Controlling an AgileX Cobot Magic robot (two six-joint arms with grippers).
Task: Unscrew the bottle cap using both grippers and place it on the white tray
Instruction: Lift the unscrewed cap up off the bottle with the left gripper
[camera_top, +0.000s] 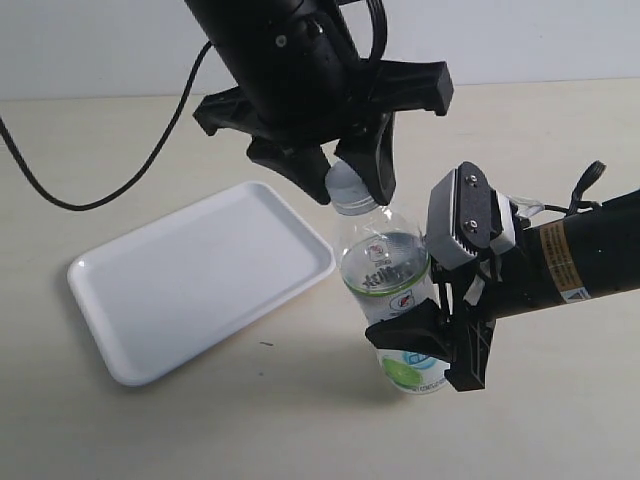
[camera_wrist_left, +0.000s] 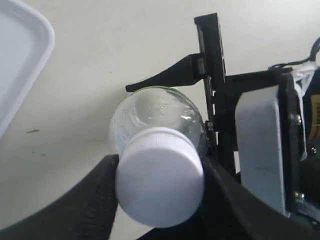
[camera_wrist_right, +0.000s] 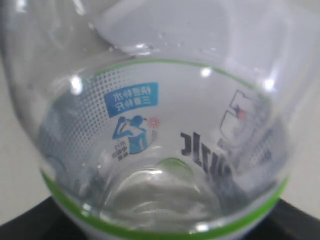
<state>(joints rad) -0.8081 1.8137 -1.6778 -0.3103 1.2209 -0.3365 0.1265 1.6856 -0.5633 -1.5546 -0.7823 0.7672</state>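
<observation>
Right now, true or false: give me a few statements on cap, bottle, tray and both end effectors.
1. The left end effector clamps the cap. True.
2. The cap lies on the tray. False: it is at the top of the bottle.
3. The right end effector grips the bottle's lower body. True.
4. The bottle lies on its side. False: it is held roughly upright, leaning.
5. The bottle stands on the tray. False: it is beside the tray.
</observation>
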